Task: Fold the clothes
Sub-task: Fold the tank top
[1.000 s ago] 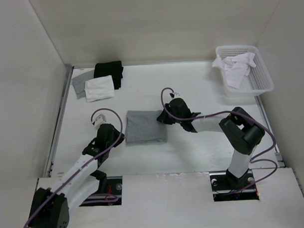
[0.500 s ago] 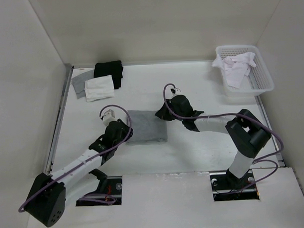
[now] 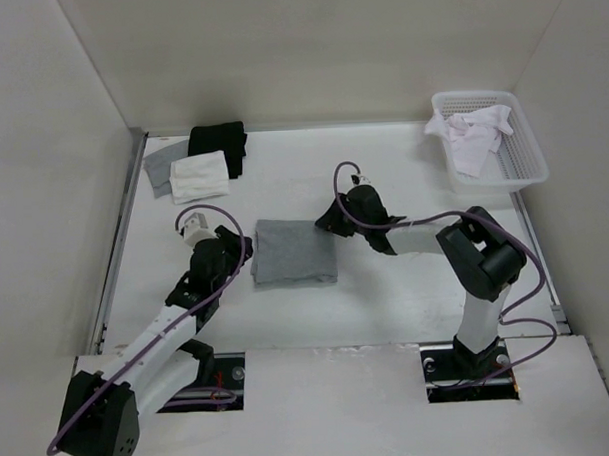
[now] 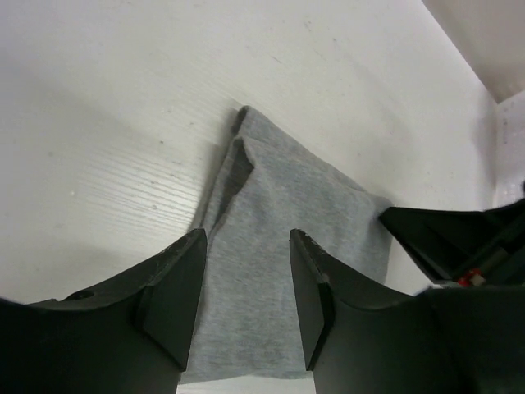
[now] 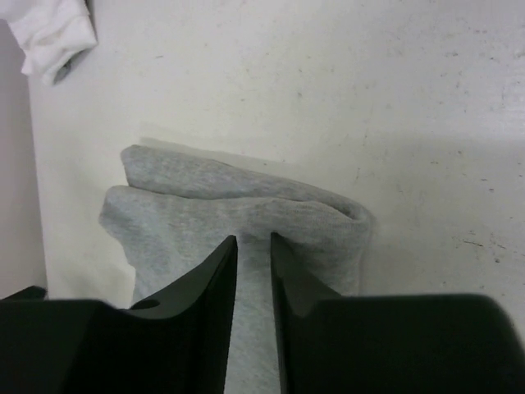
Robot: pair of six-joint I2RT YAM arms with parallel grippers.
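The clothes (image 3: 295,252) are one light grey top, folded into a small rectangle in the middle of the table. My left gripper (image 3: 233,254) sits at its left edge; in the left wrist view the left gripper (image 4: 246,242) is open, with the grey top (image 4: 279,205) lying flat under the gap. My right gripper (image 3: 327,223) is at the top's far right corner. In the right wrist view the right gripper (image 5: 253,240) hangs low over the rolled fold of the grey top (image 5: 189,205), its jaws a narrow slit apart with nothing pinched between them.
A white mesh basket (image 3: 522,165) with a white garment stands at the back right. Small folded black, white and grey cloths (image 3: 200,162) lie at the back left. White walls close in the table on three sides. The right arm's black fingers (image 4: 459,238) show in the left wrist view.
Both grippers have opened and let go of the grey top, which now lies folded. The left gripper pushed in towards the top, then drew back left.
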